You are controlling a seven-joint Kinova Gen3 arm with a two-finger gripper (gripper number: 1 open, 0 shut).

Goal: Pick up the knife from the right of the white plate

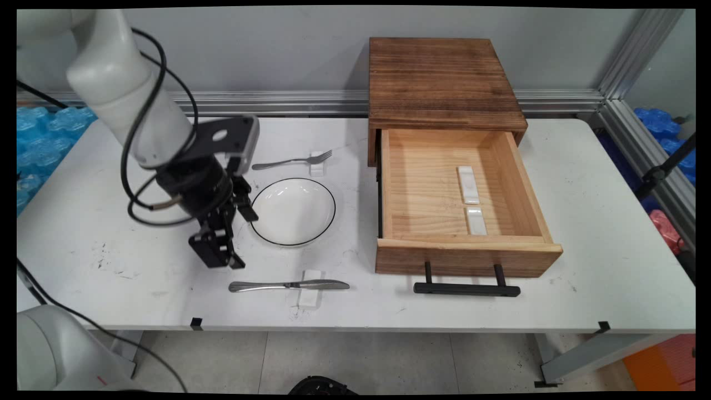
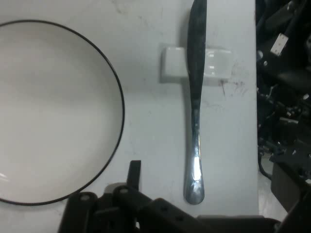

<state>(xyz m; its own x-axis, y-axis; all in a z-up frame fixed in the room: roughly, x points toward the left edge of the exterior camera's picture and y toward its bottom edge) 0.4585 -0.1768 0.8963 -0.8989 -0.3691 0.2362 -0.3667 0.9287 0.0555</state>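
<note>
A: Where is the gripper (image 1: 222, 253), and what has it got?

B: It hangs low over the white table (image 1: 83, 244), just left of the plate (image 1: 293, 211) and above the knife (image 1: 289, 285) handle's end. It holds nothing that I can see. Its fingers are spread fully open, though in the hand view only the black linkage and one finger stub show at the bottom edge.

A: What lies nearest?

B: The plate, white with a thin black rim, sits close beside the gripper on its right. In the hand view the plate (image 2: 48, 111) fills the left side and the knife (image 2: 196, 97) runs up the middle, its handle end near the linkage. The knife's blade lies across a small white rest (image 2: 170, 63), near the table's front edge.

A: And farther out?

B: Behind the plate a fork (image 1: 291, 161) lies with its tines on another small white rest (image 1: 316, 165). To the right stands a wooden cabinet (image 1: 441, 80) against the wall, its drawer (image 1: 461, 247) pulled fully out toward the front edge, with a black bar handle (image 1: 466, 288). Two white rests (image 1: 471, 197) lie inside the drawer, one behind the other.

A: Open room?

B: Bare tabletop spreads left of the gripper and right of the drawer. Between plate and drawer there is a narrow lane.
</note>
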